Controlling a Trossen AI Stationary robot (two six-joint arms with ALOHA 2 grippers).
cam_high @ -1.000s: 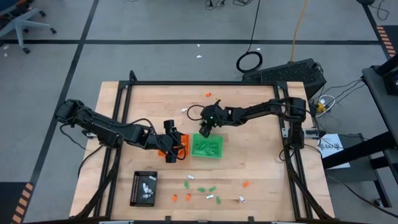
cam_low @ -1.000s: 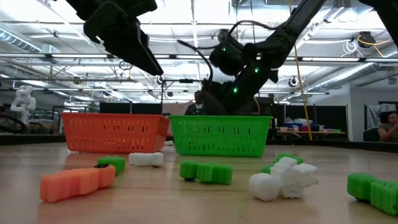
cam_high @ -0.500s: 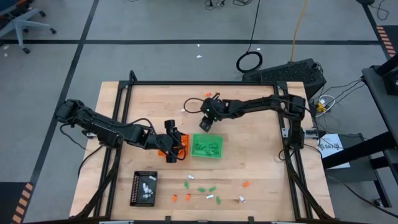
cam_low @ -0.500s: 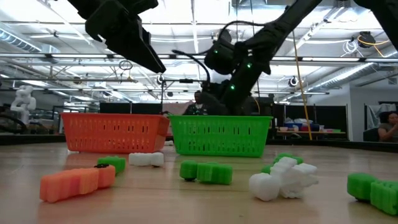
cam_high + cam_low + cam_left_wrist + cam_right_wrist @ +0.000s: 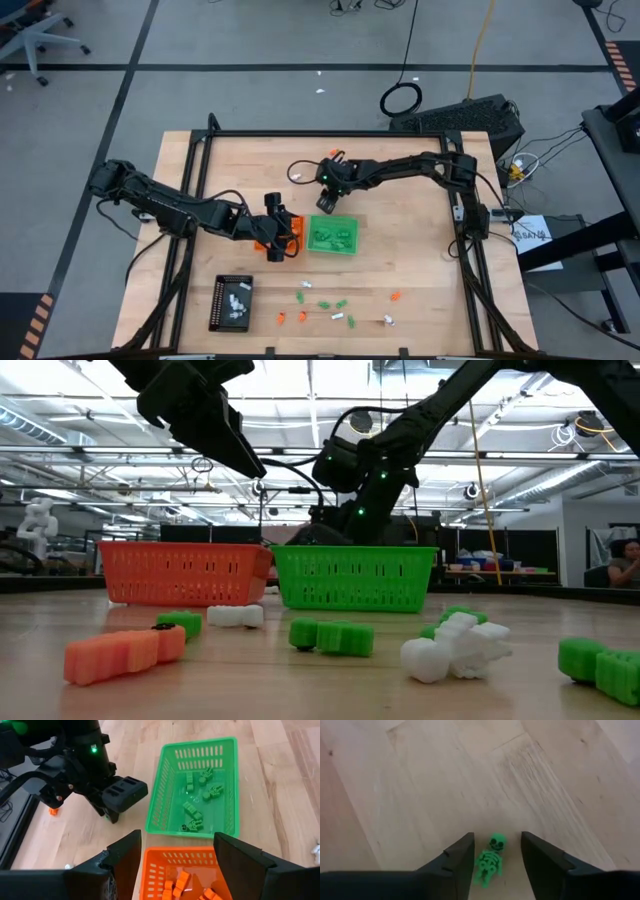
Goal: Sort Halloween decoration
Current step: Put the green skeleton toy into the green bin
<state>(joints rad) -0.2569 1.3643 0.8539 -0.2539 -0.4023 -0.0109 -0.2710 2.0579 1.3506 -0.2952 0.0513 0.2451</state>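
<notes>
Bright green skeleton trinket point(image 5: 490, 859) with dark eye sockets; green basket point(image 5: 334, 235), orange basket point(image 5: 290, 234), black tray point(image 5: 231, 302), pale wooden desk point(image 5: 400, 260).

my two arms are matte black and jointed, with looping black cables; the right arm's wrist point(image 5: 337, 184) glows with small green lights.

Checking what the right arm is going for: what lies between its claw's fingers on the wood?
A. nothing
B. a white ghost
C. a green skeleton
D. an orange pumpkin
C: the right wrist view shows a small green skeleton lying on the bare wooden table between the open fingers of the right claw, not gripped.
</notes>
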